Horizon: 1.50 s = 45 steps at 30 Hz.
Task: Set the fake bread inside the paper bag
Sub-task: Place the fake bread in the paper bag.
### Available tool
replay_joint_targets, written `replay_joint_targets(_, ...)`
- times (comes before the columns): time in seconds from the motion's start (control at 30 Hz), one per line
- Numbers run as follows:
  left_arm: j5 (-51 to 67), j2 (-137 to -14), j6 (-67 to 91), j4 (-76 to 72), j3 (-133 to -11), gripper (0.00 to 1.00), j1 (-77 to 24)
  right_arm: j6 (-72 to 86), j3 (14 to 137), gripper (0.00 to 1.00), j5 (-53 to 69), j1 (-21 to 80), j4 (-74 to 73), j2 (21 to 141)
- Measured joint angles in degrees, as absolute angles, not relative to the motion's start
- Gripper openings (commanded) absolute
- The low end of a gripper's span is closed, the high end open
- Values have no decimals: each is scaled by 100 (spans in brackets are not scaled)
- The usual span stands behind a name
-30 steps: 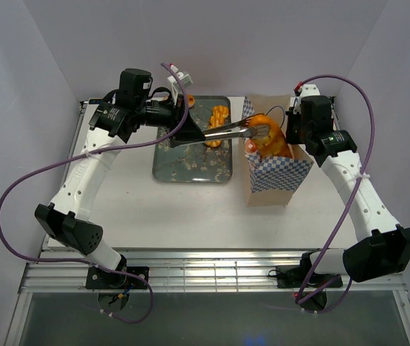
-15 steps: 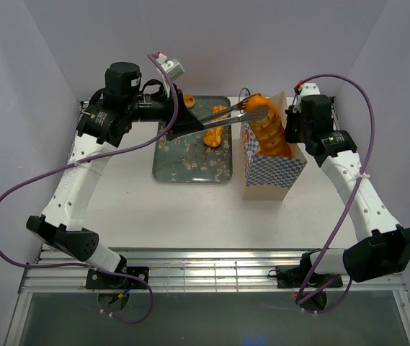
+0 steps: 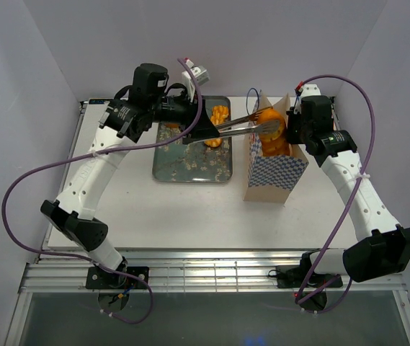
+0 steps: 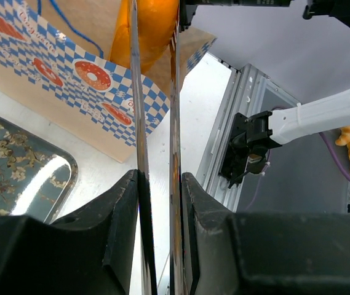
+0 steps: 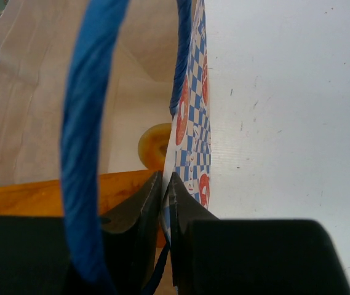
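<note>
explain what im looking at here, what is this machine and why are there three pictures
It is a robot: two white arms bolted to a table, each ending in a two-finger gripper. The wide picture comes from a camera above and behind the arms. The other two come from small cameras on the wrists, so each shows its own gripper up close.

On the table are a grey tray and a paper bag. The left gripper is shut on metal tongs, whose tips sit on either side of an orange toy bread at the bag's mouth. The right gripper pinches the bag's wall beside a blue handle. More pastries lie on the tray, and a round piece lies at the bottom of the bag.
</note>
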State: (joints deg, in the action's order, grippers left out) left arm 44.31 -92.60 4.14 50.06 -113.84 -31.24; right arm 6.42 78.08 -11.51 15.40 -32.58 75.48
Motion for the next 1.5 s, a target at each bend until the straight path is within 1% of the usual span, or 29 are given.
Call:
replay_joint_targets(0.03,4379,-9317,403,5041,-11439,22,-3133,642,7808,15,-1160,1540,-3269,7548)
replay_joint_targets(0.1,4281,-9439,384,5168,-11625,3,-3144,642,7808,15,-1168,1540,-3286,7548)
replay_joint_targets(0.13,4219,-9507,362,5240,-11745,0,-3151,642,7808,15,-1168,1540,-3284,7548)
replay_joint_targets(0.43,3874,-9612,150,5771,-12252,0,-3192,644,7808,16,-1162,1542,-3284,7548)
replay_joint_targets(0.57,3815,-9712,-25,6182,-12822,0,-3201,644,7808,16,-1162,1542,-3282,7548)
replay_joint_targets(0.8,3815,-9725,-161,6322,-13172,0,-3201,628,7808,16,-1168,1544,-3282,7548)
replay_joint_targets(1.13,3813,-9461,-263,6453,-12860,0,-3201,582,7811,16,-1168,1546,-3288,7548)
replay_joint_targets(1.5,3964,-8346,-266,6477,-12210,0,-3201,585,7811,16,-1179,1546,-3304,7548)
